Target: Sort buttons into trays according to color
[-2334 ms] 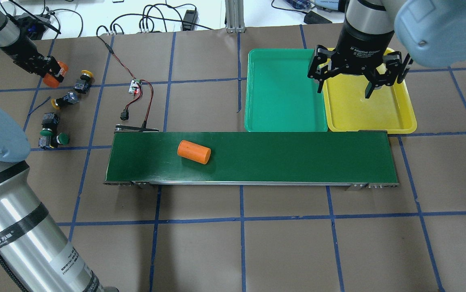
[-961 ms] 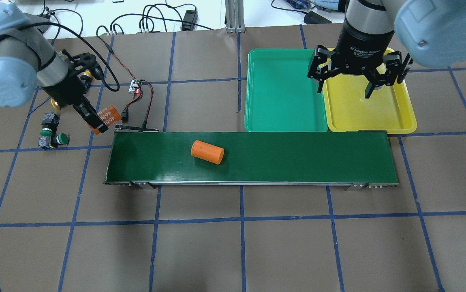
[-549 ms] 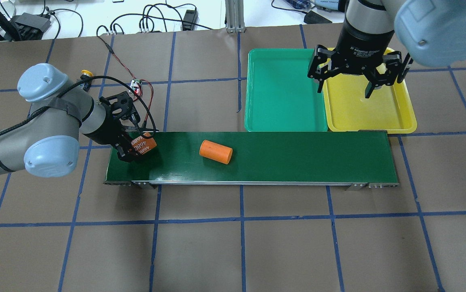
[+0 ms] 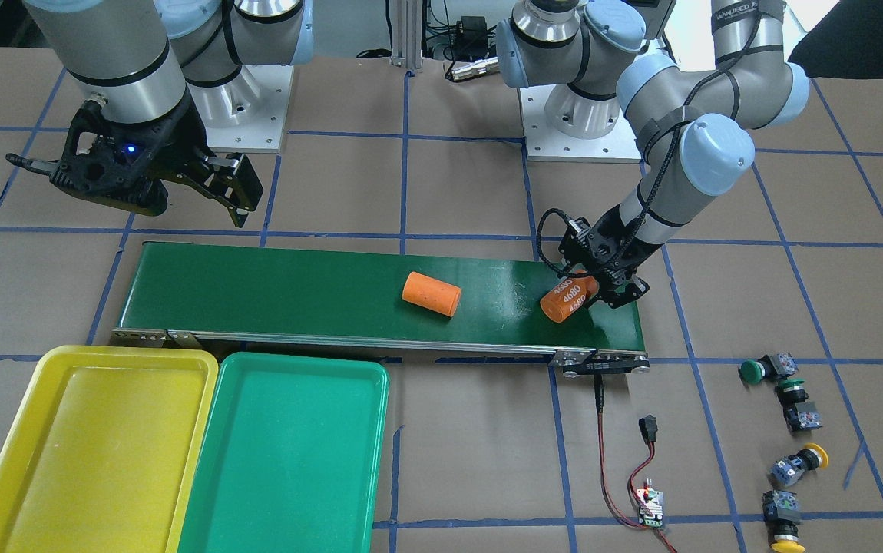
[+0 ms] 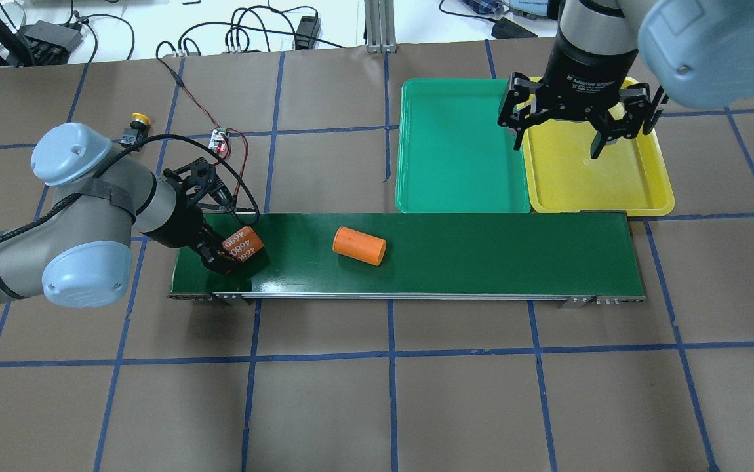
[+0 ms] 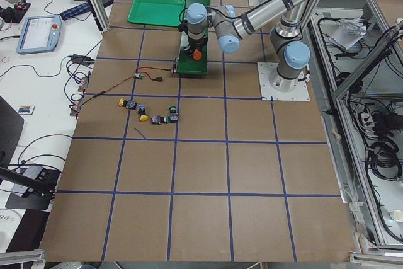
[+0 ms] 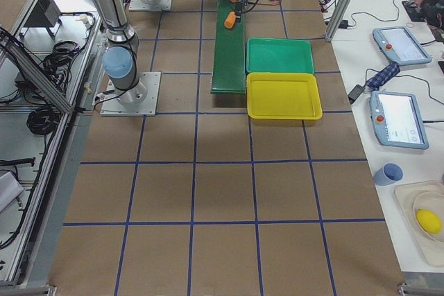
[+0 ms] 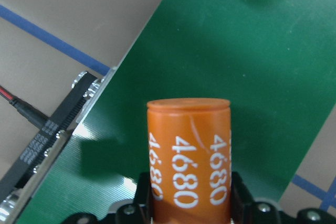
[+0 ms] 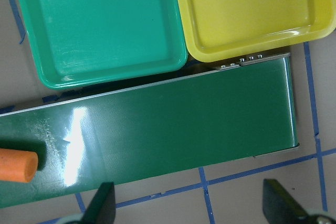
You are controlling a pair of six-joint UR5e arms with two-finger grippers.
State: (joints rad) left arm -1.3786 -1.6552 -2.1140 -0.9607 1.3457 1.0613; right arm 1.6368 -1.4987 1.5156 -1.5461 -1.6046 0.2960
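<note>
Cylinder (image 5: 244, 243) marked 4680 has come off the table (image 5: 416, 393) onto the conveyor belt's (image 5: 482, 252) end, my left gripper (image 5: 229, 252) opening to let it go. Right gripper (image 5: 557, 149) hangs spread wide over the trays (image 5: 459, 151), unmoved. All four buttons (image 4: 764, 369) lie on the table beside the belt: no sorting done.

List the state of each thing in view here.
Left gripper: jaws opening around the marked cylinder.
Marked cylinder: being released at the belt's end.
Plain cylinder: lying on its side on the belt.
Right gripper: jaws open, empty.
Green tray: empty.
Yellow tray: empty.
Buttons: four loose on the table, unsorted.
</note>
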